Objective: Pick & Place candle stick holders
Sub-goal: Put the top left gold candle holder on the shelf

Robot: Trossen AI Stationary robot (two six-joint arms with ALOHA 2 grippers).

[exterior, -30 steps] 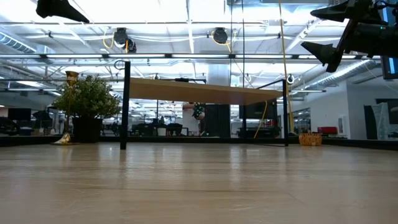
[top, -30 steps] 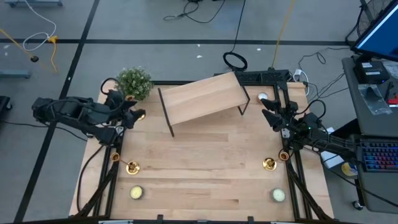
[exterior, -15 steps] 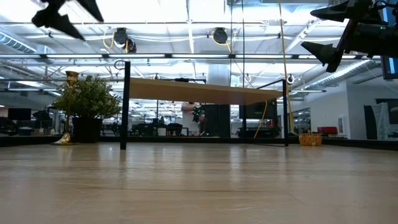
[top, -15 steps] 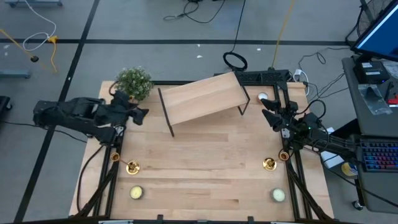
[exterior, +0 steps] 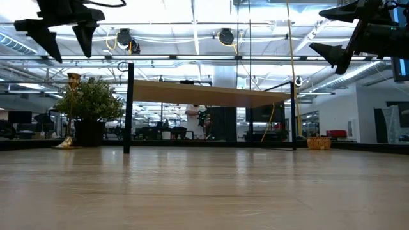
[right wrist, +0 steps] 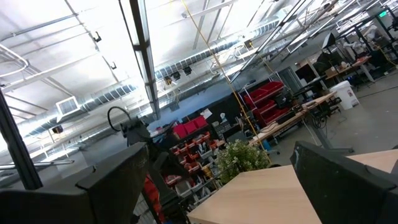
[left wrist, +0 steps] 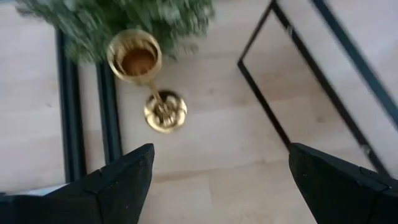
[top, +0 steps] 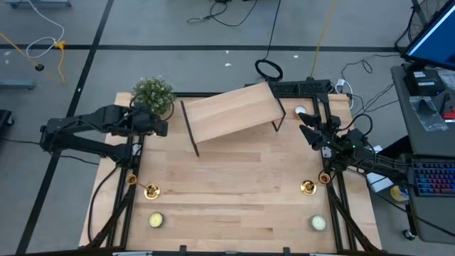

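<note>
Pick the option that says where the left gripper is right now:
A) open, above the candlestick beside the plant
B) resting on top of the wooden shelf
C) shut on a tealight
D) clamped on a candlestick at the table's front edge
A: the left wrist view looks down past two spread fingers at the candlestick by the plant; the left gripper hangs there, holding nothing.

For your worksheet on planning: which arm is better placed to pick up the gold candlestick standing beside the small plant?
The left. Its open left gripper hangs right above that candle stick holder by the plant. The right gripper waits, open, at the table's opposite edge, pointing into the room.
</note>
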